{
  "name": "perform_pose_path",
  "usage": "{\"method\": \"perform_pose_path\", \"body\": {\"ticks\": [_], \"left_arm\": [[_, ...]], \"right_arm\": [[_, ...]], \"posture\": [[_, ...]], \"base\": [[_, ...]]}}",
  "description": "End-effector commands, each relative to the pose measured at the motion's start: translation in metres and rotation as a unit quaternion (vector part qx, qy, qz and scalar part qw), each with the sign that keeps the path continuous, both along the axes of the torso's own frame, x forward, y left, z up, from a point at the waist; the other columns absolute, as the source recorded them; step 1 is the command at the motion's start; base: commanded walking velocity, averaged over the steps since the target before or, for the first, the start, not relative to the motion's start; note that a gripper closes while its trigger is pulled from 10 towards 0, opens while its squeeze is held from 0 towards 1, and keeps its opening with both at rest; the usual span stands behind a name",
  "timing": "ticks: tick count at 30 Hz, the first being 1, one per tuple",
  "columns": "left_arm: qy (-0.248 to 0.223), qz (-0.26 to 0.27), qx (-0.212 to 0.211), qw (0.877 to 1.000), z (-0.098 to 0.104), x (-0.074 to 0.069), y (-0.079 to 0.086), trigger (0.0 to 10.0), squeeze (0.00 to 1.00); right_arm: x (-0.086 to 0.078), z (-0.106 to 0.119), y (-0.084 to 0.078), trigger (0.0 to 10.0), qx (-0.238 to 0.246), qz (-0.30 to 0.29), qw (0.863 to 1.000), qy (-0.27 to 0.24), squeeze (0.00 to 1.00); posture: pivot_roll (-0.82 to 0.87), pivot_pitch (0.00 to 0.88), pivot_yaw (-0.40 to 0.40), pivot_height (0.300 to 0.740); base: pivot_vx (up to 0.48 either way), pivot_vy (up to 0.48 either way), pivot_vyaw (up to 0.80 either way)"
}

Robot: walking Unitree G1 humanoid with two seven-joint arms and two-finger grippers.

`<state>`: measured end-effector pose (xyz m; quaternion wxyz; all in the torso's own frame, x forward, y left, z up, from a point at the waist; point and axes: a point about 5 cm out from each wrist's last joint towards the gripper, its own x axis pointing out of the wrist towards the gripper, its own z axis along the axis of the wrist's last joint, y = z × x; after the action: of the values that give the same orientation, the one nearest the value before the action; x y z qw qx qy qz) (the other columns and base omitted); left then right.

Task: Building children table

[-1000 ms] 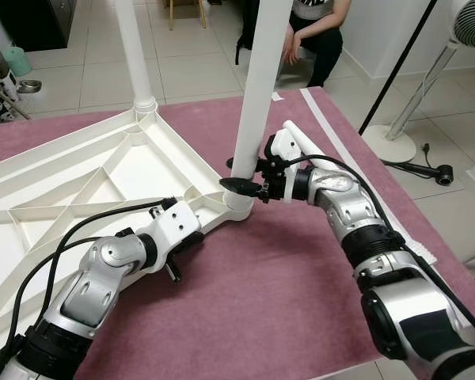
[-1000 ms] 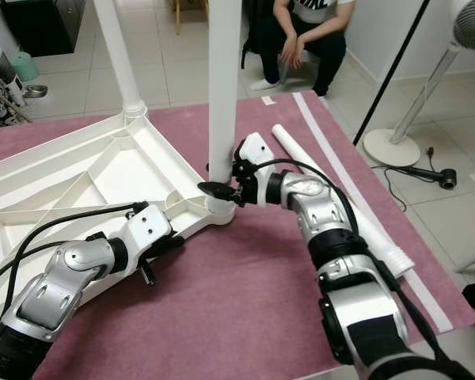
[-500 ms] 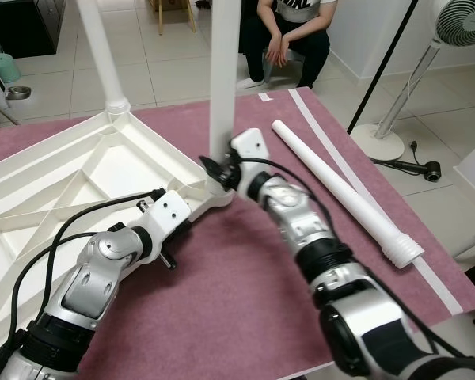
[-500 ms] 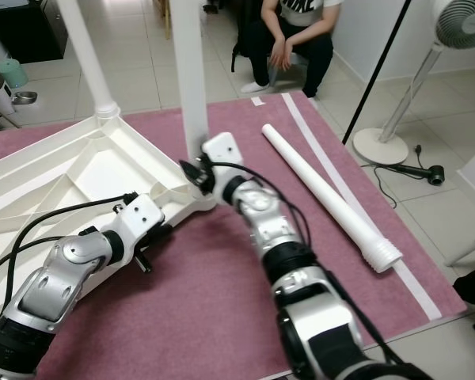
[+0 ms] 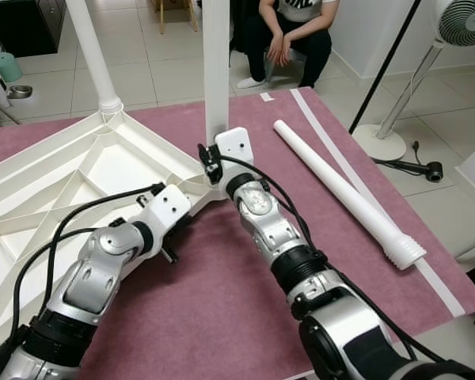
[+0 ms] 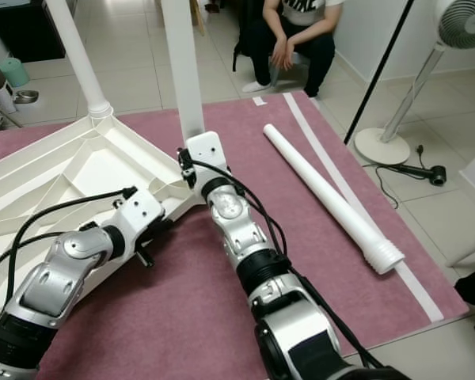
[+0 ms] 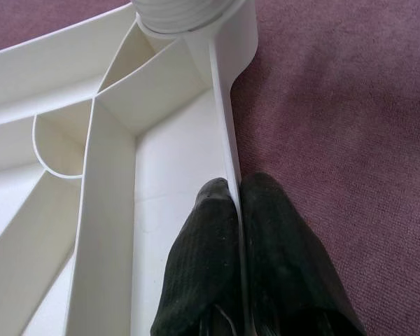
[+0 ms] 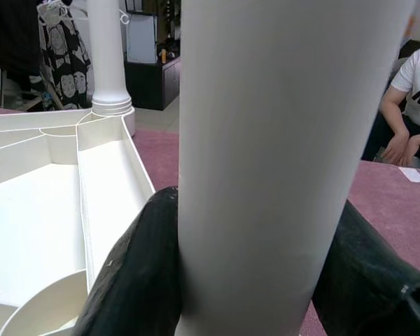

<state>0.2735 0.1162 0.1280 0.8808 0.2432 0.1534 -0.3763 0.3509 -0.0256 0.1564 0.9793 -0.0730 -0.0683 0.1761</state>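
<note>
Left eye view: upturned tabletop (image 5: 79,178) at centre left on the maroon rug (image 5: 222,317), ribs up so legs can enter.

Left wrist view: left gripper (image 7: 236,203) pinching the tabletop's rim, steadying it.

Right wrist view: right gripper (image 8: 255,269) clasping the upright leg (image 8: 287,140), probably for screwing in.

Right eye view: spare leg (image 6: 324,194) lying right of centre.

I was steering the rig through a lived-in home, by every sign on camera: pale glossy floor tiles (image 5: 166,71), a mauve carpet-like mat (image 5: 222,309) spread over a table, a white pedestal fan (image 5: 427,71) with its cord trailing, and a small metal pet bowl (image 5: 20,92) beside dark cabinets (image 5: 24,24). A person in dark trousers (image 5: 289,32) sat watching from a seat nearby.
</note>
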Motion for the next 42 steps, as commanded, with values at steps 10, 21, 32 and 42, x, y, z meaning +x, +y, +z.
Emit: {"method": "perform_pose_path", "body": {"ticks": [10, 21, 32, 42], "left_arm": [[-0.036, -0.083, -0.026, 0.996, 0.020, -0.012, -0.023, 10.0, 0.00], [-0.022, -0.137, 0.005, 0.990, 0.018, -0.031, -0.005, 10.0, 0.00], [-0.007, -0.195, 0.012, 0.981, 0.017, -0.048, 0.004, 10.0, 0.00], [-0.012, -0.193, -0.001, 0.981, 0.019, -0.051, 0.002, 10.0, 0.00]], "right_arm": [[-0.011, -0.009, 0.002, 10.0, -0.012, 0.075, 0.997, 0.005, 0.00], [-0.043, 0.008, -0.045, 10.0, -0.083, 0.325, 0.942, -0.007, 0.00], [-0.056, 0.004, -0.070, 10.0, -0.131, 0.414, 0.899, 0.045, 0.00], [-0.041, 0.003, -0.067, 0.0, -0.118, 0.401, 0.906, 0.063, 0.00]], "posture": [[0.08, 0.007, 0.035, 0.740], [0.09, 0.007, 0.028, 0.740], [0.08, 0.005, 0.028, 0.740], [0.10, 0.000, 0.015, 0.740]], "base": [[0.000, 0.000, 0.00], [0.000, 0.000, 0.00], [0.000, 0.000, 0.00], [0.000, 0.000, 0.00]]}}
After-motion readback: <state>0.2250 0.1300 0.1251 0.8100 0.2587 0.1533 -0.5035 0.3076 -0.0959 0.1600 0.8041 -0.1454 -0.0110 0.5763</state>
